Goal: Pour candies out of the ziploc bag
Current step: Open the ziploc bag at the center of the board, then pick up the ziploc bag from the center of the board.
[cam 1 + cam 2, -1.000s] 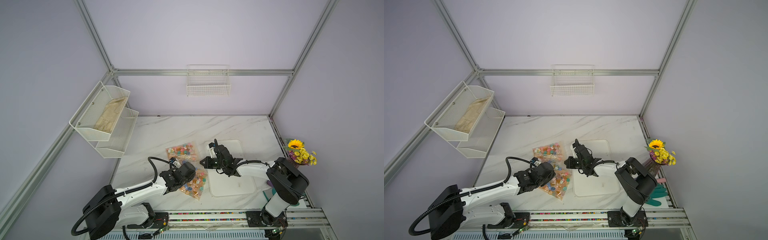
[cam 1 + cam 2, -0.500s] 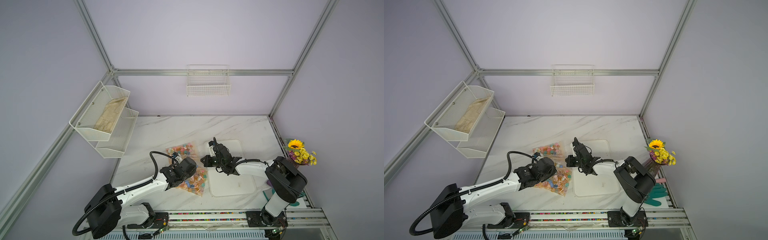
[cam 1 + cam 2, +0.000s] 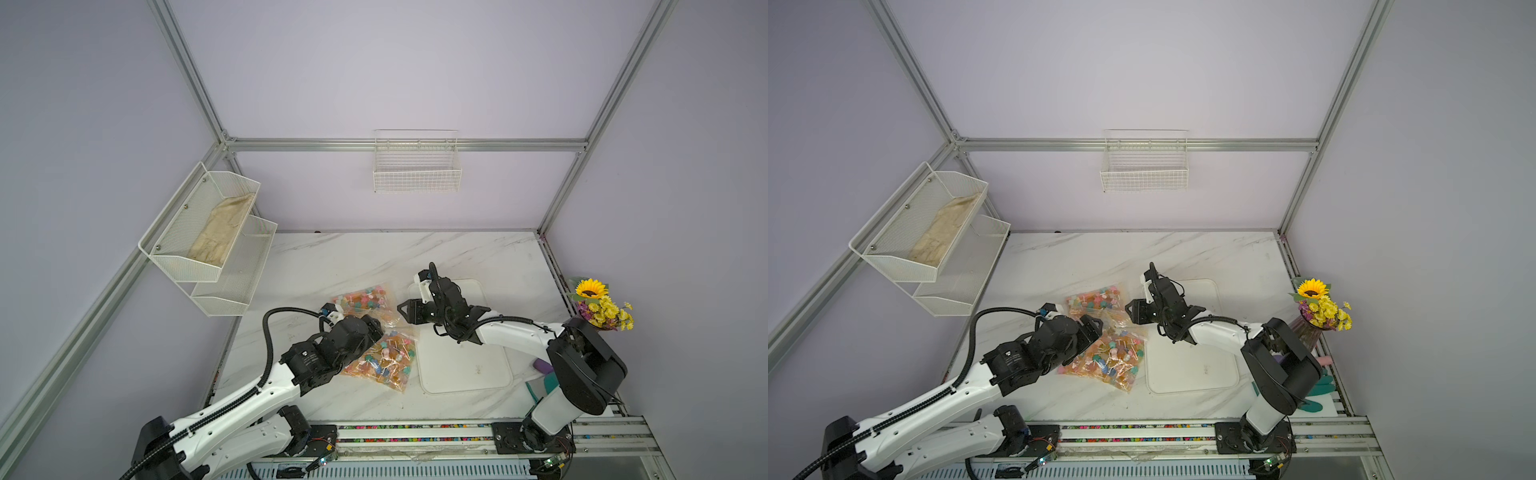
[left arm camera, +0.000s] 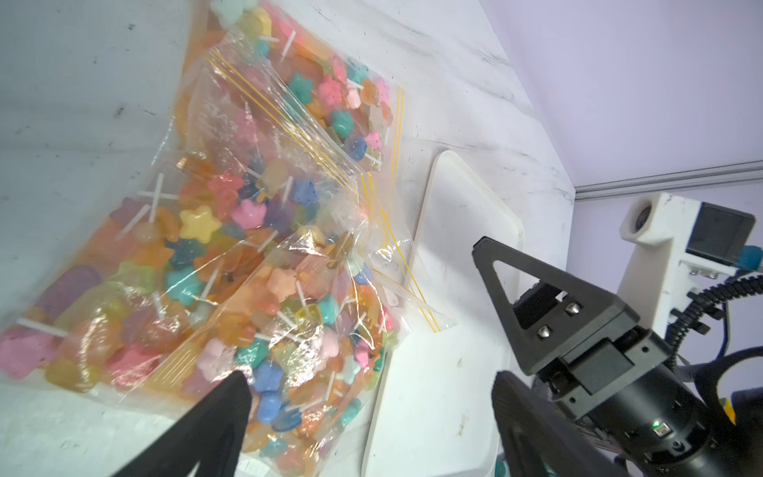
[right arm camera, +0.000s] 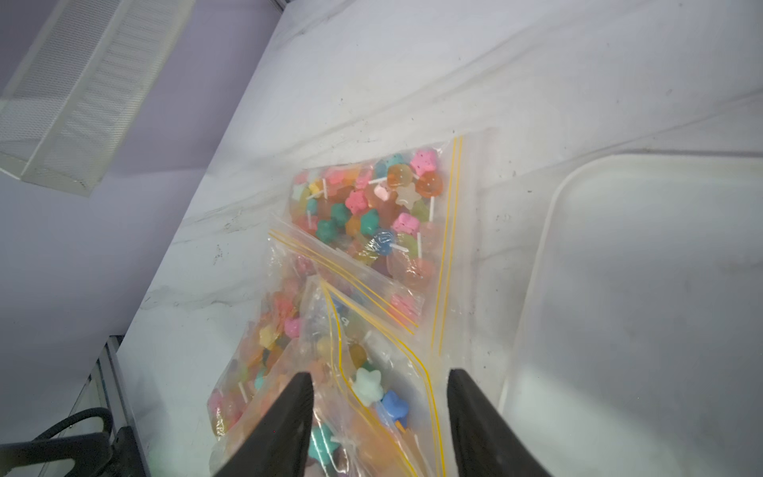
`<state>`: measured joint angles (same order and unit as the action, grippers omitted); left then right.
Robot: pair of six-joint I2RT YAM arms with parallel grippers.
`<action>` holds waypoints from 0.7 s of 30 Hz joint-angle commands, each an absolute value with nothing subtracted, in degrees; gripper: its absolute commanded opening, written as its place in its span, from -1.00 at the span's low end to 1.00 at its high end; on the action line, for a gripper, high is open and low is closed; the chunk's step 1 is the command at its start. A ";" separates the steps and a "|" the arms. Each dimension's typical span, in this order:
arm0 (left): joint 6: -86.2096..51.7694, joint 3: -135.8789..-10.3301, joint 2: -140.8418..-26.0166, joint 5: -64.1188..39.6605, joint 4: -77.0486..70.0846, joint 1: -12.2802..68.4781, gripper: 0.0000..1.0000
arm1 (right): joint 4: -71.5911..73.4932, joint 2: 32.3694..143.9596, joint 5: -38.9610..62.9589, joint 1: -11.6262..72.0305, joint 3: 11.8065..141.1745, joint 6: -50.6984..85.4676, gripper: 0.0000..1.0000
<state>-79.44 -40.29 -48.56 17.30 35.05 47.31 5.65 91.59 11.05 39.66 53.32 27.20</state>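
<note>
Candies (image 4: 198, 223), star and flower shapes on pale sticks, sit inside clear ziploc bags lying on the marble surface (image 3: 353, 257), just beside the white tray (image 3: 465, 374). In both top views I read a near ziploc bag (image 3: 384, 361) and a far ziploc bag (image 3: 365, 296), overlapping at their corners. The wrist views show another layer of plastic between them, though I cannot sort out which sweets belong to it. My left claw (image 3: 374, 326) hangs over the far end of the near ziploc bag, spread wide. In the left wrist view its fingers (image 4: 223, 417) stand well apart, with the candy-filled plastic below them and nothing pinched. My right claw (image 5: 380, 392) is spread too, reaching from over the tray's corner toward the bags. In the right wrist view the yellow zip lines of a bag mouth run between its two black fingers (image 5: 289, 413), and a pale star and a blue one lie just inside the gap. Whether either fingertip touches the plastic I cannot tell. The two claws sit near each other, tips facing across that end of the bag.
</note>
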 commanded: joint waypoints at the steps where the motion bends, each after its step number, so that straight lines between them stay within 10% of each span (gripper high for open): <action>1: -82.26 -35.52 -44.42 13.04 42.00 47.03 0.83 | 2.50 89.39 14.01 40.76 56.14 19.78 0.30; 12: -86.31 -23.65 -42.62 1.81 31.07 47.02 0.82 | -3.18 96.88 18.72 44.77 60.16 12.72 0.51; 21: -87.44 -17.17 -44.86 2.56 18.27 47.02 0.68 | -4.59 104.12 16.62 47.07 62.65 12.69 0.24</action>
<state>-86.26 -19.92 -44.73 2.57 25.61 47.27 -3.77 103.92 17.32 46.52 60.84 13.58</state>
